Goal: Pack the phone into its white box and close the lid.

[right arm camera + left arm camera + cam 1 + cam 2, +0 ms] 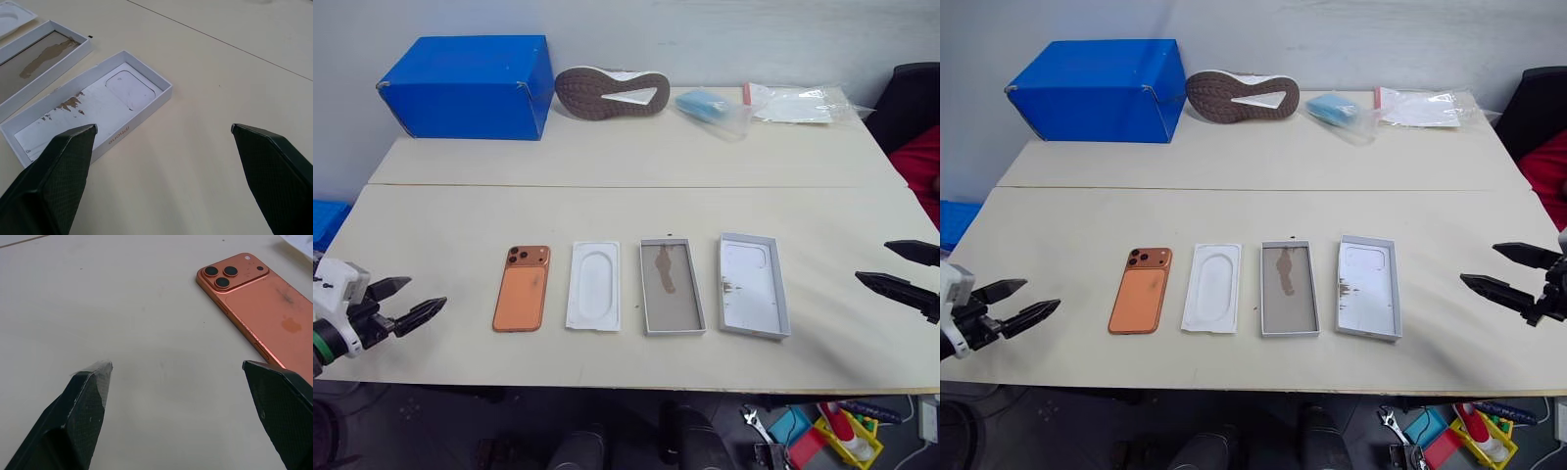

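Cream counter (636,157): nothing packed yet. Slim orange phone (522,287) just beyond my left fingers (419,314), white cardboard box (671,286) and lid (753,285) open near my right fingers (891,284); both pairs apart, empty.

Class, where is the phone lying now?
The phone lies camera side up at the left end of the row, beside the insert, near the left gripper.
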